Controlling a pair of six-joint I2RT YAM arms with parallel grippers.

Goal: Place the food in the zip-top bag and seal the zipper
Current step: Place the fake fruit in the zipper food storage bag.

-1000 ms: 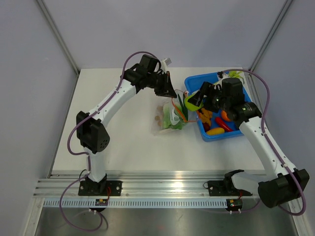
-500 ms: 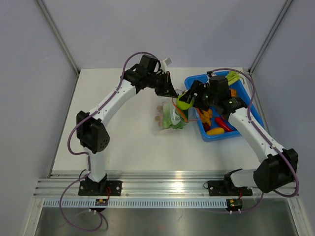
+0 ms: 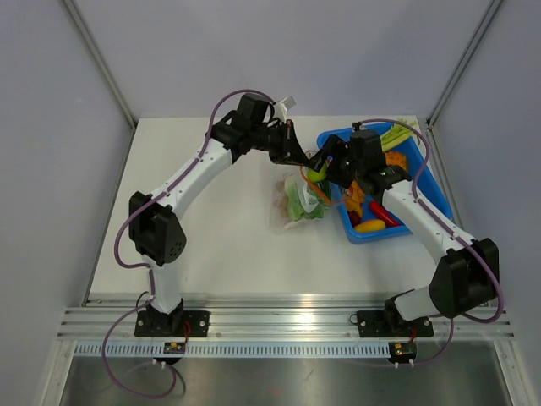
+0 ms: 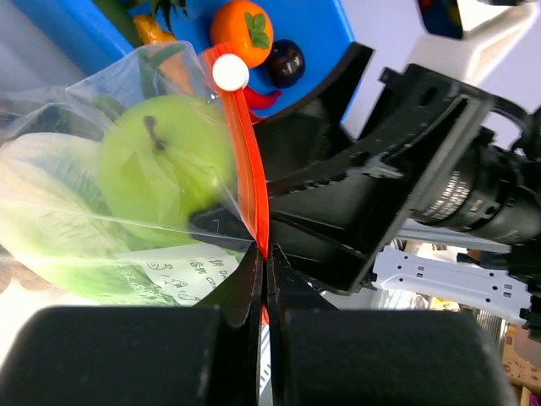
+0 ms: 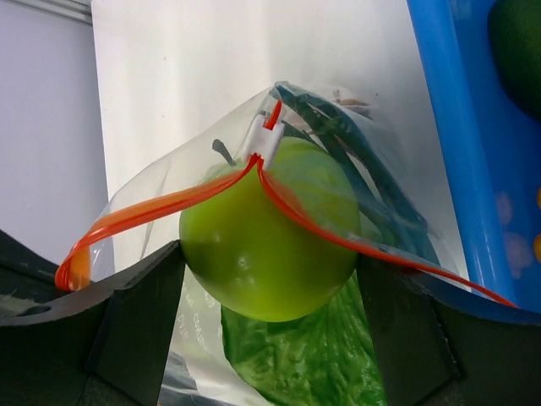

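Down at the near end, the bag (image 3: 296,203) rested its closed bottom on the table (image 3: 203,228), with cabbage (image 4: 51,228) and green onions (image 5: 355,203) already showing through the film. And there was the big change: a second earlier the right gripper (image 3: 319,169) had hung over the left edge of the bin (image 3: 380,236) with the apple (image 5: 266,245). Now it had swung across, and the apple sat right in the bag's mouth. The jaws stood wide, one finger on each side of the fruit, gripping it and not yet letting go. In the right wrist view, the two lips of the zipper (image 5: 161,207) parted from the white slider (image 5: 264,139) and ran over the apple. I judged it part-way in rather than dropped. One more piece was nearly bagged, and letting go looked like the step in hand.

Just beyond, the left gripper (image 4: 264,262) was clamped tight, the orange-red strip pinched between fully closed jaws, holding the mouth up off the table. The bag looked a touch more lifted than a second before.

The bag's long axis ran from its bottom on the near side up and away to the mouth, which faced the right gripper and the bin. The zipper lay across that axis, with its slider at the end farthest from the left gripper's pinch. Farther right, the bin held more pieces waiting, an orange (image 4: 241,30) among them.
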